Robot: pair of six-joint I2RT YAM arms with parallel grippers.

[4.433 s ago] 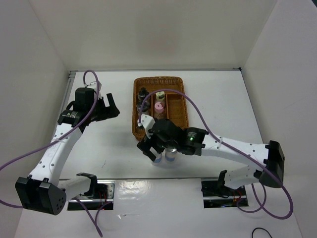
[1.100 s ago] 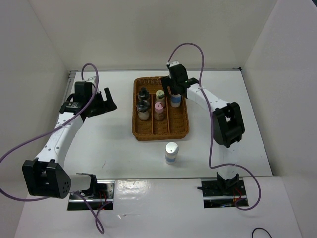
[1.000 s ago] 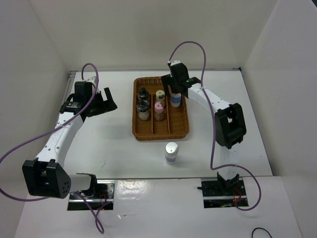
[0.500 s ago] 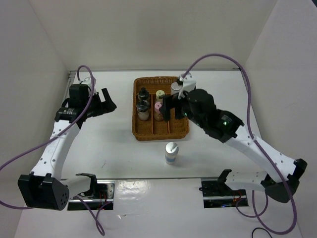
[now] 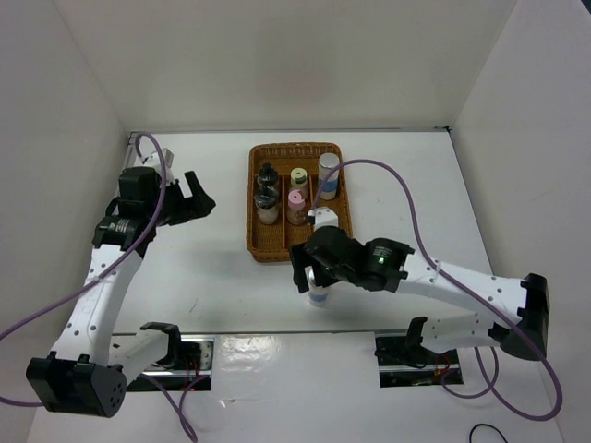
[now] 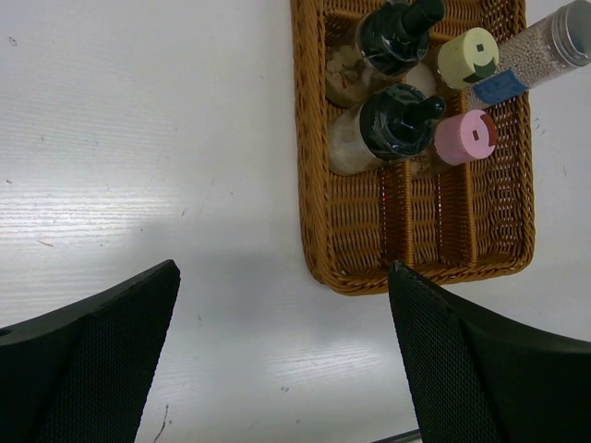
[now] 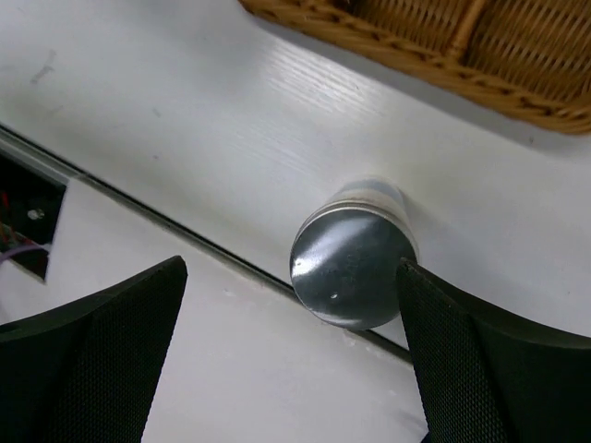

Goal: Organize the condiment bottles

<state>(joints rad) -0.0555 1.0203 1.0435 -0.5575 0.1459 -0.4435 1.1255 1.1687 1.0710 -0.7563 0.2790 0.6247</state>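
Five condiment bottles stand in the wicker tray (image 5: 254,242): two black-capped (image 5: 266,173) (image 5: 265,197), a yellow-green-capped one (image 5: 299,175), a pink-capped one (image 5: 296,198), and a silver-topped one with a blue band (image 5: 328,169) in the right compartment. The second silver-topped bottle (image 5: 319,295) stands on the table in front of the tray. My right gripper (image 5: 316,275) is open just above it; in the right wrist view its cap (image 7: 353,266) lies between the fingers, close to the right finger (image 7: 499,360). My left gripper (image 5: 194,196) is open and empty, left of the tray.
The left wrist view shows the tray (image 6: 323,240) with its bottles at the upper right. The table's front edge with a dark slot (image 7: 28,221) runs just below the loose bottle. White walls enclose the table on three sides.
My right arm left a silver-topped bottle in the tray's right compartment, pulled back and came down over the silver-topped bottle on the table. The left arm shifted slightly.
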